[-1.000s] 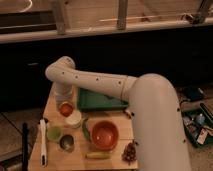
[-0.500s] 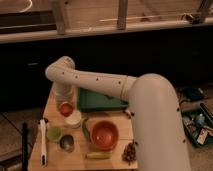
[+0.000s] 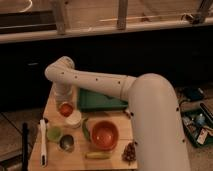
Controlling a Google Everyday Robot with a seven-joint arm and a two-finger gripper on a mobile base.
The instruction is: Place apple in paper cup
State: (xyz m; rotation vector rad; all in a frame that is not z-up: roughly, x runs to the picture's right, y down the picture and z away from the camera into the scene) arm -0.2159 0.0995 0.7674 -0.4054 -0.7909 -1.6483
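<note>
We find the two-finger gripper (image 3: 65,102) far left, jaws clamped on the small round red-orange apple (image 3: 66,109) | short wide white-cream paper cup (image 3: 74,120) just near-right of the apple | we judge a brief near-right carry

pincer (image 3: 65,102) over apple (image 3: 65,109) blurred, arm (image 3: 155,125) cropped below

— What stands on the wooden table (image 3: 75,161)?
— A green tray (image 3: 100,100) at the back. In front of it, an orange-red bowl (image 3: 105,134), with a green leafy thing (image 3: 85,128) touching its left side.
— And further left?
— A light-green cup (image 3: 53,133), a grey metal cup (image 3: 66,143) just beside it, and a long white utensil (image 3: 42,144) along the edge.
— The front edge?
— A yellowish banana-like fruit (image 3: 97,155) and a dark reddish cluster (image 3: 131,152), too blurred to name.
</note>
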